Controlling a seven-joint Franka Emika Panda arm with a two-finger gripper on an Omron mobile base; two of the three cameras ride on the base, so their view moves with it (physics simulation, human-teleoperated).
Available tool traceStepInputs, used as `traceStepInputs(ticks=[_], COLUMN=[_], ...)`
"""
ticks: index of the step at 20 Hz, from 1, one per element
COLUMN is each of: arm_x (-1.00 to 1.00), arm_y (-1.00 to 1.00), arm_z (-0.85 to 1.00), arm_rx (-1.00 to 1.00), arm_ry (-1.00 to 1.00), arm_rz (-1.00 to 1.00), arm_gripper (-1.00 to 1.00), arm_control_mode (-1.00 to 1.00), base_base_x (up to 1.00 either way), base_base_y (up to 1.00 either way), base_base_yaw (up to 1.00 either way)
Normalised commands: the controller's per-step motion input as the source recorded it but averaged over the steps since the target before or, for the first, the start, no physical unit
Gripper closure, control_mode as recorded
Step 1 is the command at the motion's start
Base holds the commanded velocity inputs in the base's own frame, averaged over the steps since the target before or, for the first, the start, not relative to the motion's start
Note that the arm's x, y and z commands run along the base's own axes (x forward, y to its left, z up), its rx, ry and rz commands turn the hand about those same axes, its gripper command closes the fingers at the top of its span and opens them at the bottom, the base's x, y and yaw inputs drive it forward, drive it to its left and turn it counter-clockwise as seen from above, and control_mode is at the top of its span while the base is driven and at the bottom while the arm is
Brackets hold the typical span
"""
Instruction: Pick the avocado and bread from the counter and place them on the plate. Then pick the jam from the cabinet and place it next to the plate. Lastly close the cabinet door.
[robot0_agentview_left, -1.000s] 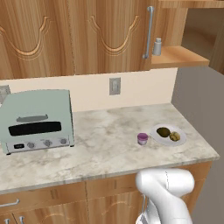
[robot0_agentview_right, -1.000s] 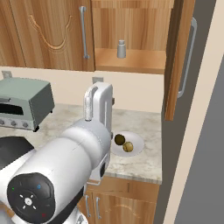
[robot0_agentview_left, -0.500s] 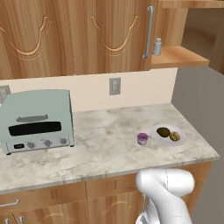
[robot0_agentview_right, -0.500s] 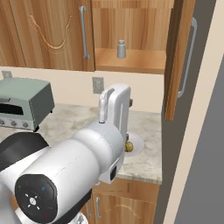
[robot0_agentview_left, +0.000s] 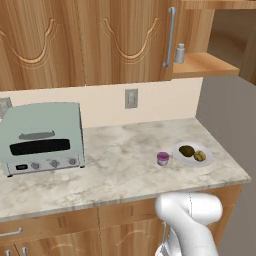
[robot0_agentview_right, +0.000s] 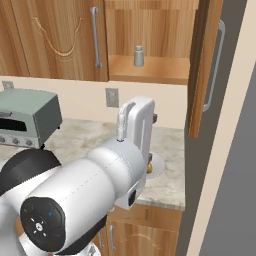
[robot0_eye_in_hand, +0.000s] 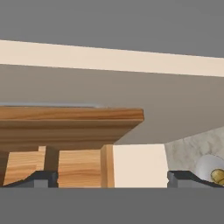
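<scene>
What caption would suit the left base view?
Avocado and bread on the plate, jam beside it, cabinet open.

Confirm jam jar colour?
Purple, with a paler lilac rim. The jam shows best in the left base view, standing on the counter beside the plate.

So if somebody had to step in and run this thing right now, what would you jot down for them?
Pincer: open and holding nothing, its tips wide apart in the hand view, facing the open cabinet door's edge.
Avocado and bread: both on the plate, on the counter near its right end.
Jam: on the counter just left of the plate, out of the cabinet.
Cabinet door: swung open; a grey shaker stands on the shelf.
Done: food plated, jam placed.
Left: close the cabinet door.
</scene>
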Motion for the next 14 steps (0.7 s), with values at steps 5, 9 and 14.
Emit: traceStepInputs(ticks=[5,9,14], arm_x=[0.02,0.17,0.31], arm_y=[-0.26,-0.13,-0.07], arm_z=[0.00,0.00,0.00], arm_rx=[0.00,0.00,0.00], arm_ry=[0.00,0.00,0.00], arm_rz=[0.00,0.00,0.00], arm_gripper=[-1.00,-1.00,-1.00], arm_control_mode=[-1.00,-1.00,-1.00], base_base_x=[0.00,0.00,0.00], base_base_y=[0.00,0.00,0.00], base_base_yaw=[0.00,0.00,0.00])
